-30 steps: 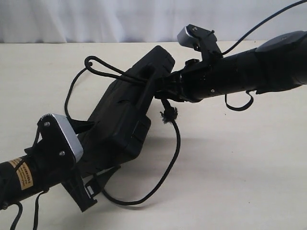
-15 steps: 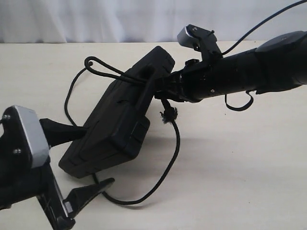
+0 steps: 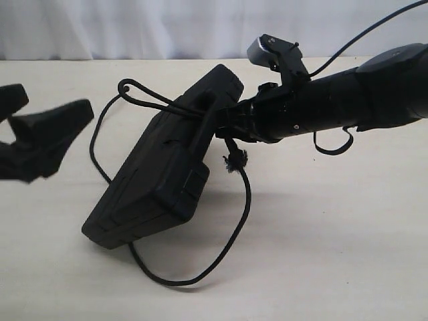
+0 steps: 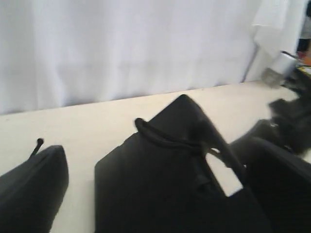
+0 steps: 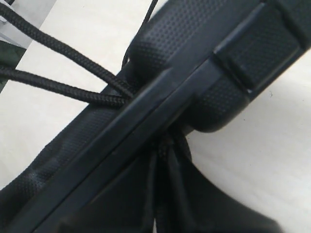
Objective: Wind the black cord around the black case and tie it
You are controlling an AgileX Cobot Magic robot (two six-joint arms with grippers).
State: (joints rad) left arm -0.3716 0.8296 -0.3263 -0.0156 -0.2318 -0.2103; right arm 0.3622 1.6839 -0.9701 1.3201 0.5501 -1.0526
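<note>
While right gripper (image 3: pixel 217 124) jaws pinch black cord by upper end of black case (image 3: pixel 157 180), case stands tilted, low corner on counter (image 3: pixel 334 234). Black cord (image 3: pixel 249 200) draped slack over and under it. Left gripper (image 3: pixel 47 107) jaws spread, empty, apart from case. Risk: slack loop slips off; cord slides out of pinch.

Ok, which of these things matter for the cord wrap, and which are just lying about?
Job:
black cord
black case
right gripper, clamped on the cord
left gripper, open

Not the job:
table
white backdrop
glossy arm cable
</note>
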